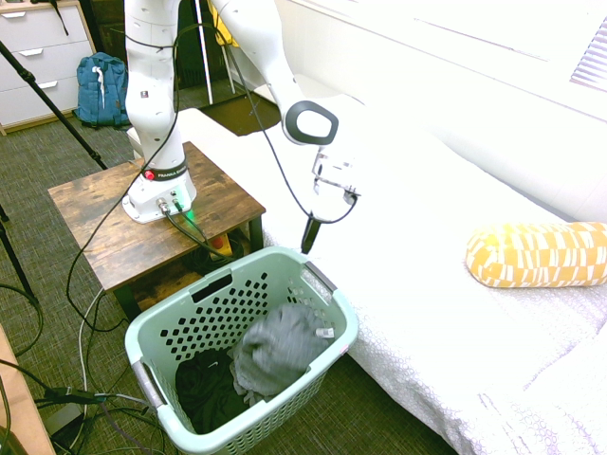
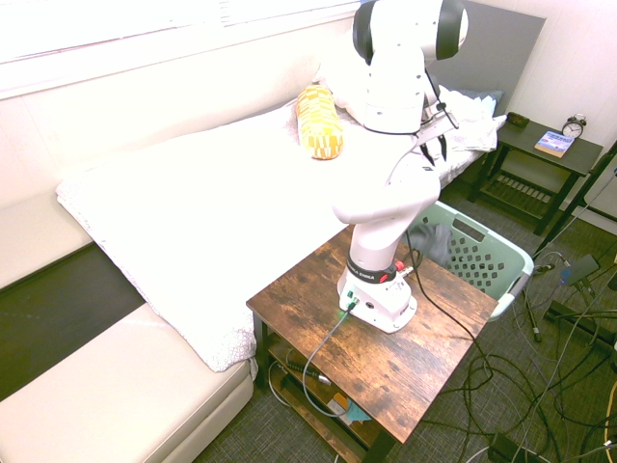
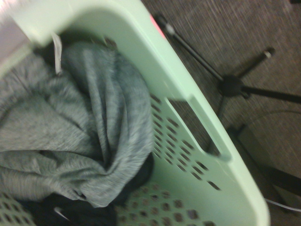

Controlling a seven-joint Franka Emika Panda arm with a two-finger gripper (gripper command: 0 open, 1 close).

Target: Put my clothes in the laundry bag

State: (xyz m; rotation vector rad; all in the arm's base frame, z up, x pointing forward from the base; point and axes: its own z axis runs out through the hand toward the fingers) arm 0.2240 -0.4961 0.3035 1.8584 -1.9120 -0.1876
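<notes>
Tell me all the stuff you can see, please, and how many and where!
basket: 1, mint green, on the floor between bed and brown table
grey clothing: 1, in the basket
dark clothing: count unclear, in the basket
bed: 1, white cover, beside the basket
bolster pillow: 1, yellow and white, on the bed
brown table: 1, under the robot
backpack: 1, blue, by the drawers
drawers: 1 chest, white, against the wall
nightstand: 1, dark, near the bed
clock: 1, black and white, on the nightstand
book: 1, mostly blue, on the nightstand
robot arm: 1, white, on the brown table
jaws: 1 pair, black, open, raised
</notes>
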